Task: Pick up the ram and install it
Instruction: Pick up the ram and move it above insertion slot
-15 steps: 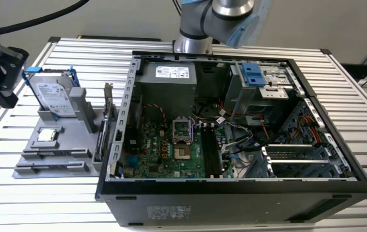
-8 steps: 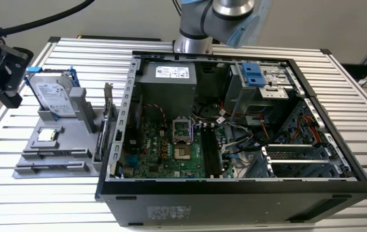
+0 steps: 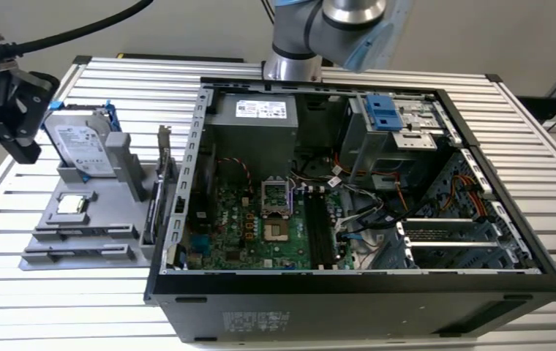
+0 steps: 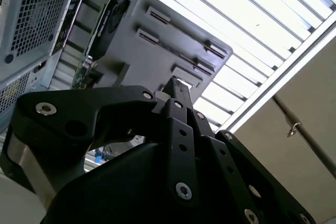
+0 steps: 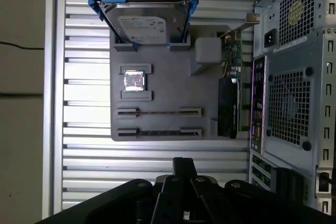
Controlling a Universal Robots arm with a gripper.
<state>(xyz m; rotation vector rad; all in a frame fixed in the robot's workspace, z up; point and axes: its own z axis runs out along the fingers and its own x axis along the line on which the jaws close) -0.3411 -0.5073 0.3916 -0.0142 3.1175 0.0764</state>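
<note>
Pincer (image 5: 184,162) hanging high above the bench (image 3: 64,307), clear of the tray (image 5: 168,77) and touching nothing. Tips looking clenched together with nothing between them.

Ram (image 5: 157,131) sitting on edge in the tray's outermost slot, at the end away from the drive (image 5: 144,22). It is lying apart from the pincer.

- Second slot (image 5: 157,112) running parallel, just inboard of the ram.
- Processor (image 5: 134,81) resting in its pocket, further in toward the drive.
- Drive leaning in a blue bracket at the tray's far end.
- Card (image 5: 229,108) standing along the tray side facing the case (image 3: 376,307).

Room: bare slats lying open past the tray's ram end and past its side away from the case. On the card side, the case wall is crowding close, leaving a narrow gap.

Views:
- First wrist view looking straight down on the tray, with the pincer tips showing beyond the ram-end edge.
- Exterior view showing the pincer off the tray's side away from the case. The case is lying open, with the motherboard (image 3: 249,219) well apart from the tray.
- Second wrist view catching the closed tips against the tray.
</note>
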